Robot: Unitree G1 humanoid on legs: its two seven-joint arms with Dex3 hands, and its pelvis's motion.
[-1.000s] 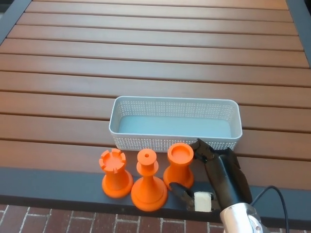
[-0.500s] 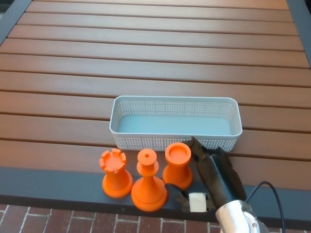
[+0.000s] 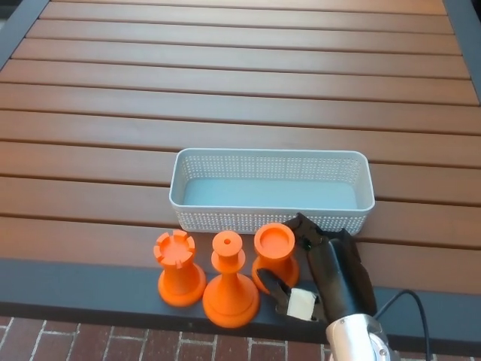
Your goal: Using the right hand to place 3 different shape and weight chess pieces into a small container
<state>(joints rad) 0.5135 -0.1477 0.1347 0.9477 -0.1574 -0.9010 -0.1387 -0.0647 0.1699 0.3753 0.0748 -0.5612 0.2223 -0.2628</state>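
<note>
Right hand: your black right hand (image 3: 316, 271) has its fingers apart around the flat-topped orange plastic chess piece (image 3: 273, 258), not clamped.
Location: table's front edge, before the empty white perforated basket (image 3: 270, 189).
Risk: your closing fingers could topple the neighbouring orange pawn-shaped piece (image 3: 230, 280).

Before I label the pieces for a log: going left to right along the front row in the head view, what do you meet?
Rook → pawn → flat-topped piece → right hand, closing around that last piece. The basket lies behind the row, empty.
</note>
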